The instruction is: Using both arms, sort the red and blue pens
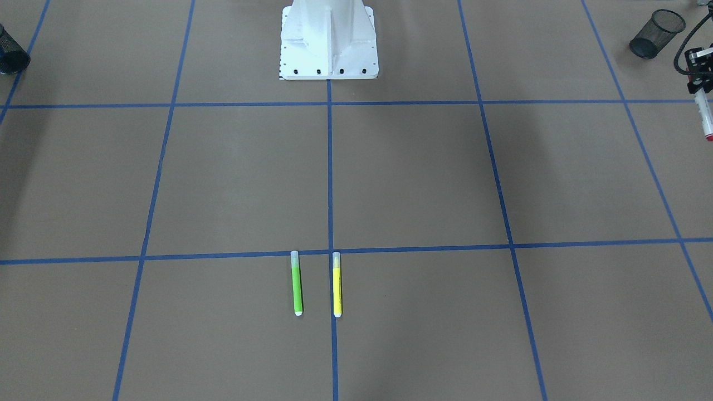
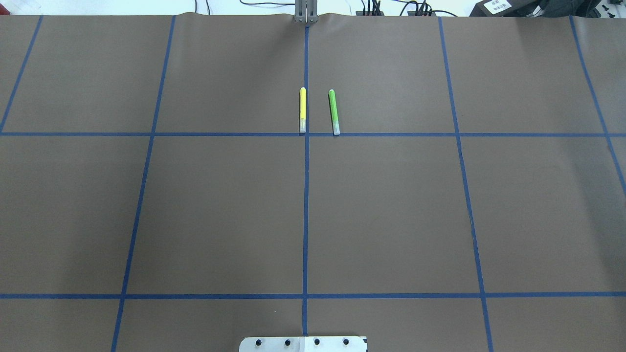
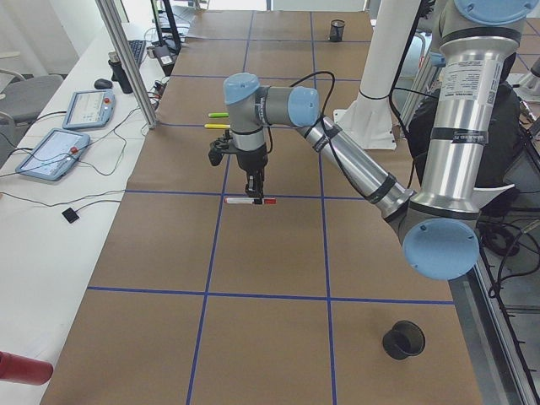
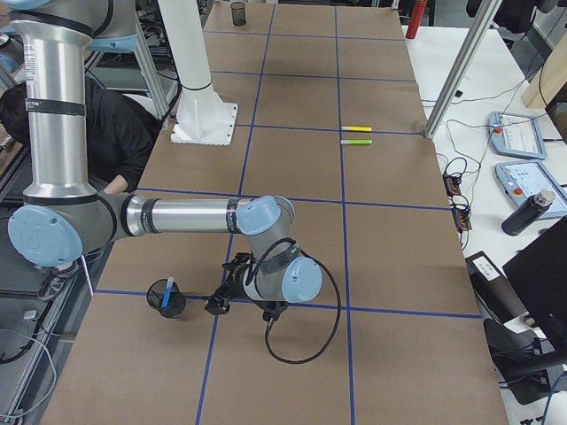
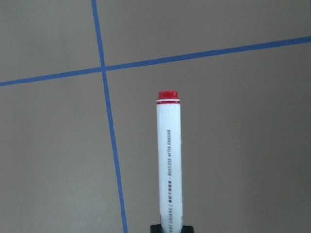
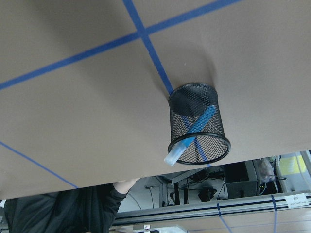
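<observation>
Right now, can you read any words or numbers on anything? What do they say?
Nothing reads clearly.
On the marker: small grey print along the barrel, too blurred to read.
On the left arm: a label with print, too small to read.
On the black box: a white label, too small to read.

Highlighter (image 6: pixel 177 150) inside mesh cup (image 6: pixel 219 127)

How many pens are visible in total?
4. A green pen and a yellow pen lie side by side on the table; the left gripper holds a red-capped marker; a blue pen leans in a mesh cup. The second cup may hide more.
</observation>
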You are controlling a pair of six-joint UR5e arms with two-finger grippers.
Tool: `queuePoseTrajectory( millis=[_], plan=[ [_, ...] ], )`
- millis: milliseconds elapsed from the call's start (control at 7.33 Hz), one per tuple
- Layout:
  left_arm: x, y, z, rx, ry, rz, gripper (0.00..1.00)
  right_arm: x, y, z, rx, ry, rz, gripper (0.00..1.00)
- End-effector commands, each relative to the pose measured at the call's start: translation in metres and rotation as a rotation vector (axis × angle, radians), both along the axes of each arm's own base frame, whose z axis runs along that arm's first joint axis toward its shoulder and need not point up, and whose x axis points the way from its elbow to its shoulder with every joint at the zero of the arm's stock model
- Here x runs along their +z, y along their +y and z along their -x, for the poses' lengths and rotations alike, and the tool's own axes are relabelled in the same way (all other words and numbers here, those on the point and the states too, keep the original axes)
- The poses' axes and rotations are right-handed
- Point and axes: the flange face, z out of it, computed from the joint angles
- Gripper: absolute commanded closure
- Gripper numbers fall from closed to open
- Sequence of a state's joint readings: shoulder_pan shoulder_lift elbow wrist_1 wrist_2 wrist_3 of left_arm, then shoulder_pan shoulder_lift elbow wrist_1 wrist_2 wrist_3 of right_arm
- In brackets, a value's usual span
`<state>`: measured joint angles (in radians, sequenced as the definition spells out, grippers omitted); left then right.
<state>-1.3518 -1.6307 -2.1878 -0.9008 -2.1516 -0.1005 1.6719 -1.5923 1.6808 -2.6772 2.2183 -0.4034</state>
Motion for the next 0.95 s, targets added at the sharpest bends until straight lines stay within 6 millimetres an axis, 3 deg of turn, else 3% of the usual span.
queuePoseTrajectory(
  millis=[0, 136, 409, 682, 818],
  plan=[
    [0.055, 0.036, 0.036, 0.001, -0.015, 0.089, 1.00, -0.011, -0.049, -0.014, 0.155, 0.207, -0.200, 0.01],
    [0.084, 0.059, 0.064, -0.024, -0.015, 0.141, 1.00, -0.012, -0.063, -0.015, 0.219, 0.250, -0.250, 0.01],
    [0.139, 0.127, 0.111, -0.067, 0.015, 0.242, 1.00, -0.012, -0.090, -0.013, 0.270, 0.220, -0.423, 0.01],
    [0.180, 0.193, 0.135, -0.160, 0.040, 0.371, 1.00, -0.007, -0.115, -0.001, 0.304, 0.197, -0.515, 0.01],
    [0.202, 0.220, 0.145, -0.184, 0.069, 0.424, 1.00, -0.021, -0.130, 0.008, 0.335, 0.170, -0.513, 0.01]
  ],
)
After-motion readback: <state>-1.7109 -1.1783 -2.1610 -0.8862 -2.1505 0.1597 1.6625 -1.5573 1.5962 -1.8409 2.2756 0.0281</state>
